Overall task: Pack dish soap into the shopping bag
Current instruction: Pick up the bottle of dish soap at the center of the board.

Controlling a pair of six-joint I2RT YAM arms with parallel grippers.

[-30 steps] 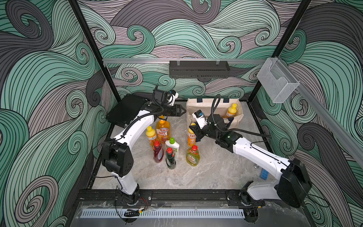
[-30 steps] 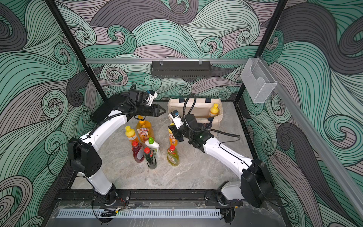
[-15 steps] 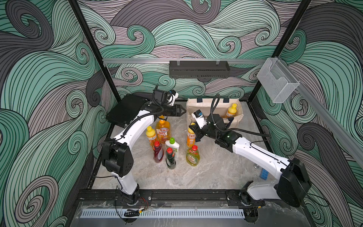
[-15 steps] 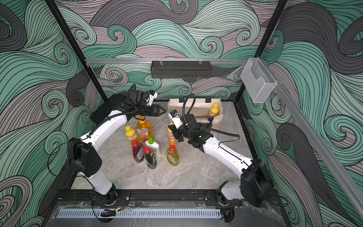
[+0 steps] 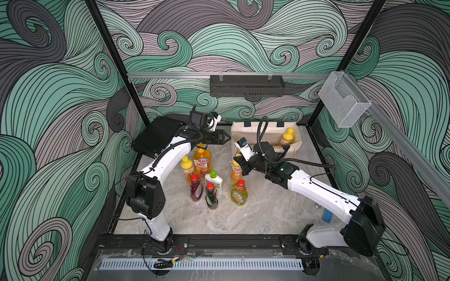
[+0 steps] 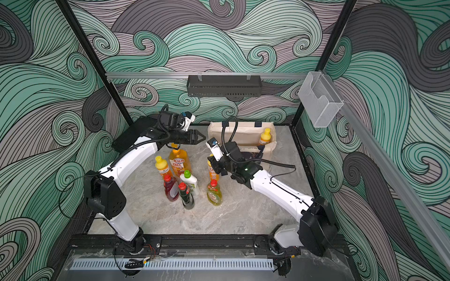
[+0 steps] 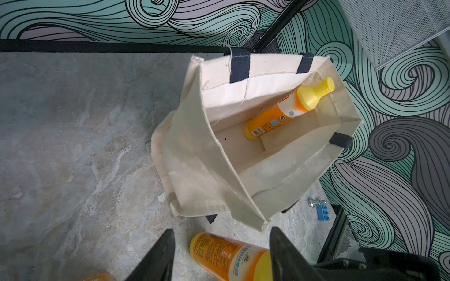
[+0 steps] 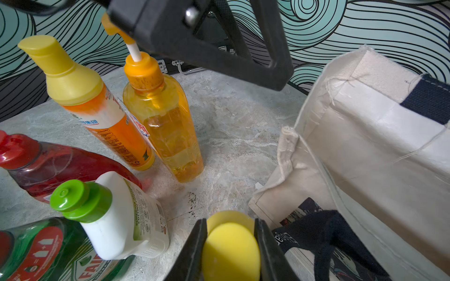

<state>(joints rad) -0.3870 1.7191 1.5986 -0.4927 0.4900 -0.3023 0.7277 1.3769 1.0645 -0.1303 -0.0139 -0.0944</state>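
Observation:
The shopping bag (image 5: pixel 243 127) stands open at the back right, with one orange dish soap bottle (image 5: pixel 286 136) leaning inside (image 7: pixel 287 109). My right gripper (image 5: pixel 237 161) is shut on the yellow cap (image 8: pixel 231 248) of another orange bottle (image 5: pixel 235 173), upright on the table beside the bag's front. My left gripper (image 5: pixel 225 138) hovers open and empty above the amber pump bottle (image 5: pixel 201 160). Grouped on the table are an orange bottle (image 5: pixel 187 167), a red one (image 5: pixel 196 187), a white green-capped one (image 5: pixel 213 178), a dark-green one (image 5: pixel 211 197) and a yellow red-capped one (image 5: pixel 239 193).
A black hard case (image 5: pixel 155 138) lies at the back left behind the left arm. A blue brick (image 5: pixel 327 215) and a bolt sit near the right arm's base. A black shelf (image 5: pixel 246 85) and a clear bin (image 5: pixel 343 102) hang on the walls.
My right gripper's jaws have drawn in a little onto the yellow cap. Both arms and all the bottles stay where they were.

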